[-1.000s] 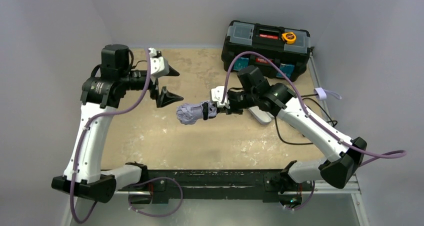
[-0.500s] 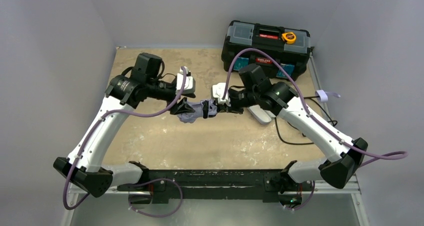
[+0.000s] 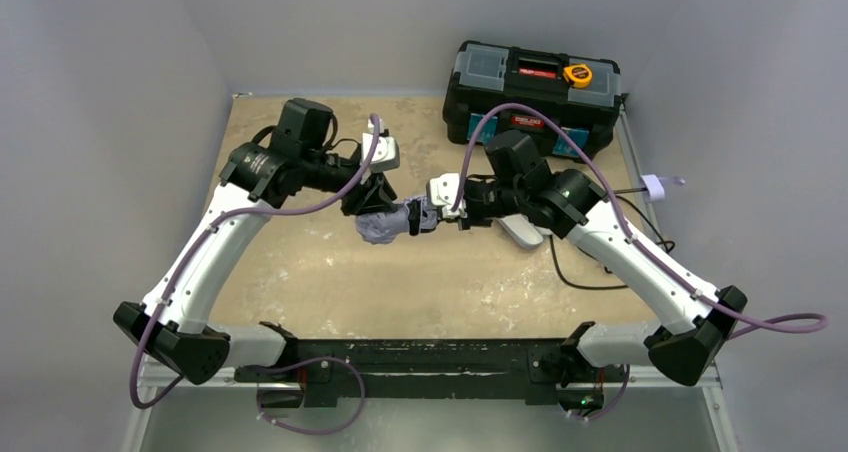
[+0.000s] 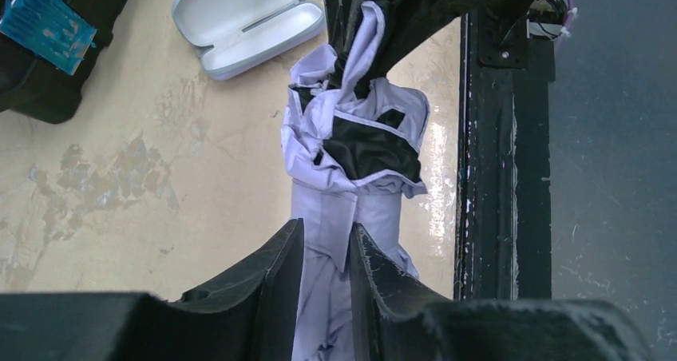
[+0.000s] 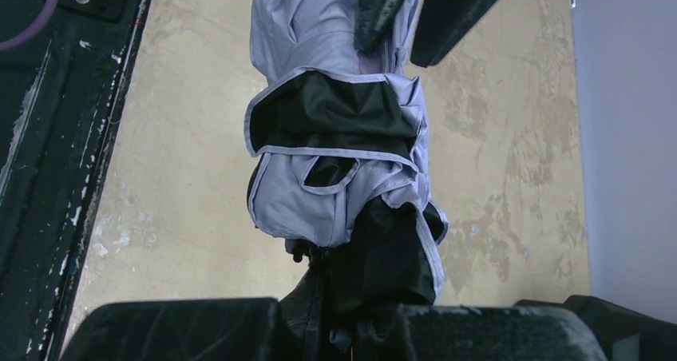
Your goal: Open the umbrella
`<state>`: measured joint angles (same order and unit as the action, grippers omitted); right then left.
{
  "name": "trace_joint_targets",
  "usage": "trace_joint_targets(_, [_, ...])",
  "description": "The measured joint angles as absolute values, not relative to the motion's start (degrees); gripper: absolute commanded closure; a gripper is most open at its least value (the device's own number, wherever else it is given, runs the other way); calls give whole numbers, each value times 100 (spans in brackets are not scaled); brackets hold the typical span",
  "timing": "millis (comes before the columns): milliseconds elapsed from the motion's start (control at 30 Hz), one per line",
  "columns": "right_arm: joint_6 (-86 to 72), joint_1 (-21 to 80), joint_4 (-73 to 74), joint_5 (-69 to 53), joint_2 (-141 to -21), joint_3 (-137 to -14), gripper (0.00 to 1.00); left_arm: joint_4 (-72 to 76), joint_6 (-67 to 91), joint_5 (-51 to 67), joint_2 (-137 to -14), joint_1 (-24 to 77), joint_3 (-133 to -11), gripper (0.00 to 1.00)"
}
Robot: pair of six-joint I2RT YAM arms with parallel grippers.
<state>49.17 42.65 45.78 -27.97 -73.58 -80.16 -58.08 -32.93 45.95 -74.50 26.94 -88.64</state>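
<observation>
One claw pinches the lavender-and-black folded fabric umbrella (image 4: 351, 137); left claw (image 4: 327, 241) narrow on cloth, right claw (image 5: 351, 313) clamped opposite. Probably light, slippery; grip its stiff core.

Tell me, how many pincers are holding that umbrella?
1. The left pincer is closing on one end of the umbrella; the right pincer clamps the other end.

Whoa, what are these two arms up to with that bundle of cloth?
The right robot arm holds a folded umbrella over the table. The right gripper is clamped on one end, where black and lavender fabric bunches up. The left gripper is closing its fingers on the pale fabric at the other end. The umbrella is not open yet: its canopy is crumpled shut. An open pale case lies on the table nearby, with neither gripper on it.
</observation>
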Motion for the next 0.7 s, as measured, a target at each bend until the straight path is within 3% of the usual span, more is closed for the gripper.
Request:
trace_joint_targets(267, [5098, 4392, 4521, -2759, -7207, -7878, 100, -5981, -3055, 4772, -7723, 2692, -9120, 82])
trace_joint_targets(400, [5041, 4394, 4442, -2694, -7144, -7776, 100, -6027, -3109, 4770, -7778, 2694, -9144, 74])
trace_joint_targets(533, [4930, 4405, 4429, -2696, -7146, -7773, 100, -6047, -3376, 4678, -7717, 2738, -9089, 75])
trace_joint_targets(600, [4877, 4416, 4431, -2696, -7150, -7773, 100, -6034, -3485, 4626, -7649, 2775, -9021, 78])
trace_joint_targets(667, [4825, 4425, 4436, -2696, -7157, -7773, 100, -6049, -3586, 4593, -7614, 2821, -9011, 100])
trace_joint_targets(700, [4801, 4425, 4436, -2696, -7161, -7773, 100, -6055, -3605, 4591, -7612, 2834, -9011, 100])
